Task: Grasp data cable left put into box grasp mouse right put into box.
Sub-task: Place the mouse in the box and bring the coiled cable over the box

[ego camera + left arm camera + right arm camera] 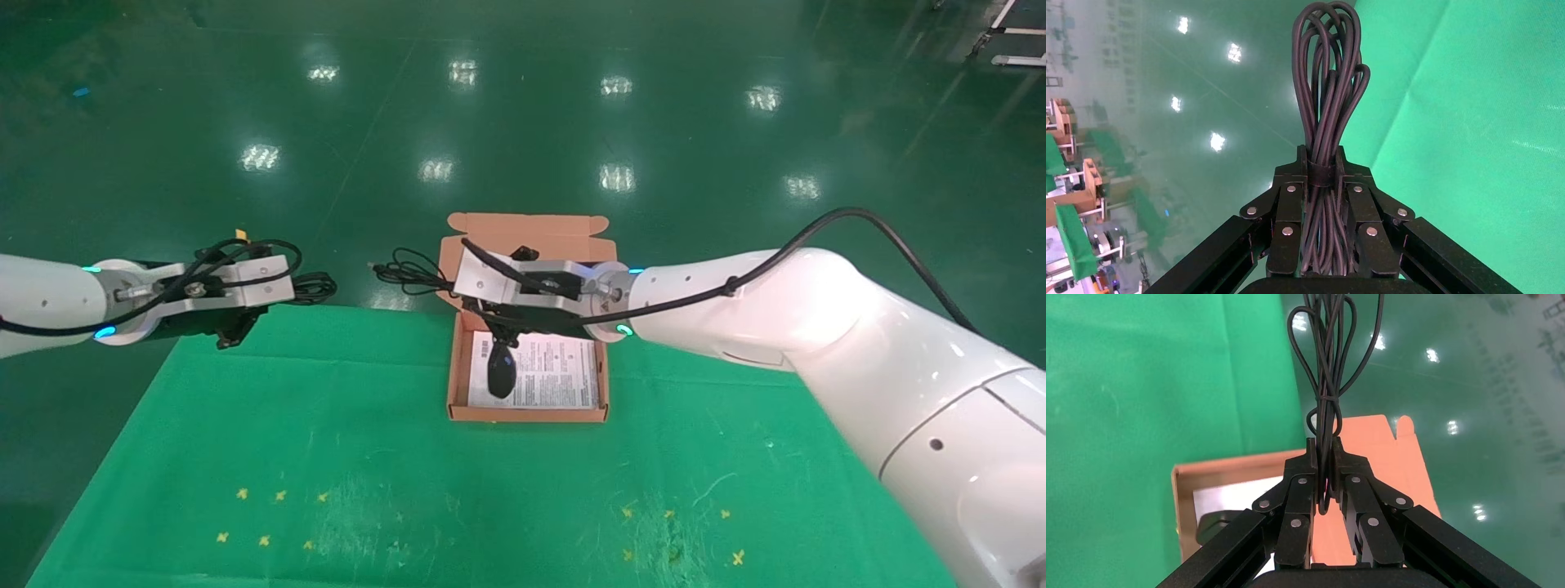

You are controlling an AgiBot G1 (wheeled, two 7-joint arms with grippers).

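My left gripper point(288, 287) hovers over the table's far left corner, shut on the data cable point(315, 287). The black loops of the data cable point(1327, 73) stick out past that left gripper point(1320, 164). The right gripper point(454, 291) hovers over the back of the open box point(527, 415) and is shut on the mouse's thin cord point(409, 273). The mouse point(501, 371) dangles from the cord inside the box, just over the white leaflet point(556, 376). In the right wrist view the cord point(1329, 367) runs through the right gripper point(1324, 452) above the box point(1376, 447), with the mouse point(1214, 523) below.
The box stands at the far edge of the green cloth table point(327, 425), its lid flap point(531, 229) lying open toward the glossy green floor point(523, 122). Small yellow cross marks point(270, 514) dot the cloth near the front.
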